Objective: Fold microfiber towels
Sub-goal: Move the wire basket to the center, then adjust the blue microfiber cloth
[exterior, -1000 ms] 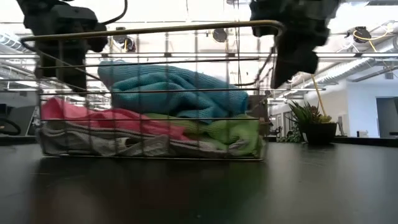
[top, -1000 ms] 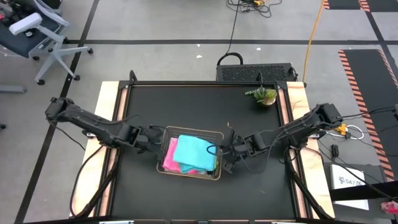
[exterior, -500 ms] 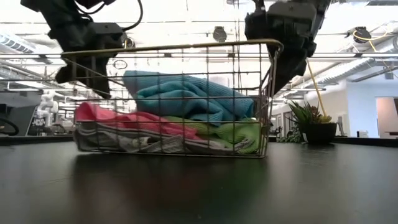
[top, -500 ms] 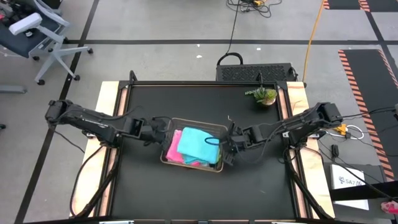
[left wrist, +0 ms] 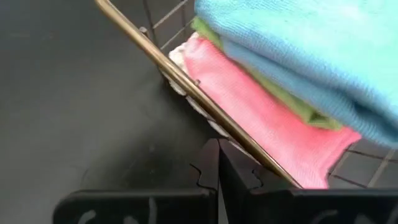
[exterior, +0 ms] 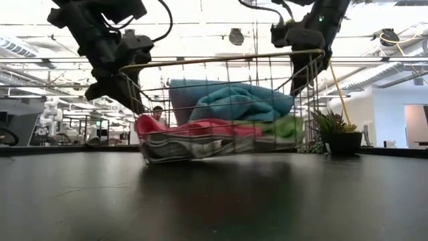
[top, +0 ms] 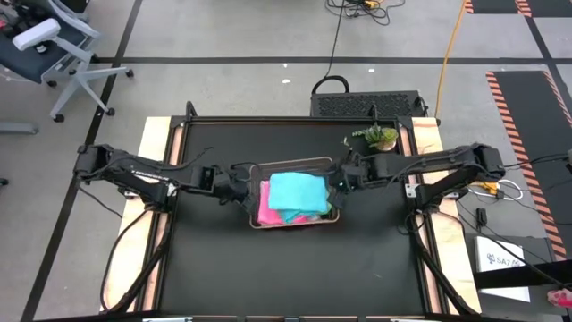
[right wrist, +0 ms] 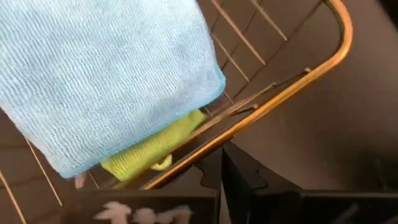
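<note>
The microfiber towels [top: 298,195] lay heaped in a wire mesh basket [top: 292,165] near the middle of the black table [top: 214,268] — a teal towel [exterior: 234,102] on top, a pink towel [exterior: 180,127] and a lime green towel [exterior: 287,126] under it, and a pale cloth [exterior: 167,142] at the bottom of the pile. In the low view the basket sat tilted, with its right end higher than its left. The left gripper [top: 243,188] was at the basket's left end, its fingers pressed shut on the brass-coloured top rim [left wrist: 186,84], with the pink towel just inside the wire there. The right gripper [top: 342,179] was at the basket's right end, likewise pinched shut on the rim — the right wrist view showed a straight stretch of the wire at its fingertips, beside the teal and lime green towels. A small potted plant [top: 379,137] stood well apart, near the table's far right corner.
</note>
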